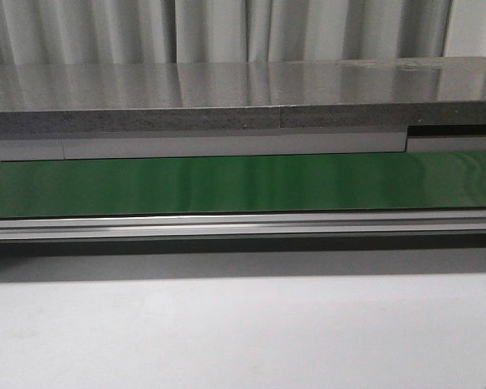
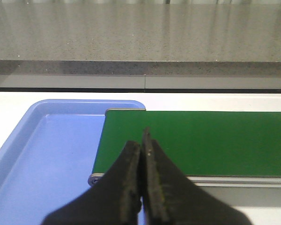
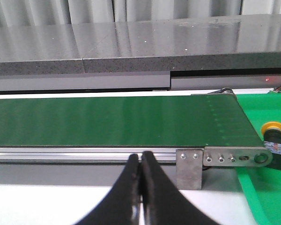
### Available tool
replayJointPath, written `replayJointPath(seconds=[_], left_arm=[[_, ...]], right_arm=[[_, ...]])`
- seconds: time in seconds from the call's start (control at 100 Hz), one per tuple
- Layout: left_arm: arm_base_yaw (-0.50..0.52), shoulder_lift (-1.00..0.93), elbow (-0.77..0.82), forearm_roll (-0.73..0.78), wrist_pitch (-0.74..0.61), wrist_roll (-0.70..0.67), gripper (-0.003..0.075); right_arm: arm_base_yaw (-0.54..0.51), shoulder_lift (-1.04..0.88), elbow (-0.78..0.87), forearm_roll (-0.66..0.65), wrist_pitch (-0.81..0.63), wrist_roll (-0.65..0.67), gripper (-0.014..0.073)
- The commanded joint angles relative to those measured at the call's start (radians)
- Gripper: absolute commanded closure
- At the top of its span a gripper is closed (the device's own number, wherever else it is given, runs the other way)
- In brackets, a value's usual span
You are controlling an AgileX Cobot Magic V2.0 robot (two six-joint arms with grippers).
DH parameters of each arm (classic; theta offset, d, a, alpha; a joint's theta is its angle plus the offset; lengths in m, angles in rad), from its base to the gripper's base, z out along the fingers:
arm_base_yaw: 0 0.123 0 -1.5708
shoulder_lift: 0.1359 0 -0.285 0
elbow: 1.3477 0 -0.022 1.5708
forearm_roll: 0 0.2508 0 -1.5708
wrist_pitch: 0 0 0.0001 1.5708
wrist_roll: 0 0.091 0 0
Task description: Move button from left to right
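The button (image 3: 274, 138), a yellow-orange cap on a black body, shows only in the right wrist view. It sits on a green surface (image 3: 267, 197) just past the right end of the green belt (image 3: 107, 121). My right gripper (image 3: 140, 155) is shut and empty in front of the belt's rail, well left of the button. My left gripper (image 2: 141, 140) is shut and empty over the belt's left end (image 2: 196, 140), next to the blue tray (image 2: 47, 154). The front view shows the belt (image 1: 243, 185) bare, with no gripper and no button in it.
An aluminium rail (image 1: 243, 225) runs along the belt's near side, with a metal bracket (image 3: 189, 168) at its right end. A grey stone counter (image 1: 227, 97) stands behind the belt. The white table (image 1: 243, 332) lies in front.
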Motion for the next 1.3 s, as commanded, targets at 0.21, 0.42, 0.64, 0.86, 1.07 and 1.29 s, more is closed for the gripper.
replayJointPath(seconds=[0.21,0.42,0.64,0.86,1.07,1.29], left_arm=[[-0.006,0.009,-0.029,-0.008,-0.074,0.001,0.074],[-0.006,0.009,-0.029,-0.008,-0.074,0.001,0.074],[-0.013,0.004,-0.019,0.102,-0.096,-0.069,0.074],[-0.053,-0.084,0.086,0.189,-0.242,-0.167,0.074],[-0.059,-0.228,0.226,0.209,-0.288,-0.2,0.074],[-0.059,-0.358,0.344,0.201,-0.288,-0.204,0.074]], right_arm=[[-0.001,-0.023,-0.014,-0.011,-0.089,0.0,0.0662],[-0.001,-0.023,-0.014,-0.011,-0.089,0.0,0.0662],[-0.001,-0.023,-0.014,-0.011,-0.089,0.0,0.0662],[-0.001,-0.023,-0.014,-0.011,-0.089,0.0,0.0662],[-0.001,-0.023,-0.014,-0.011,-0.089,0.0,0.0662],[-0.001,-0.023,-0.014,-0.011,-0.089,0.0,0.0662]])
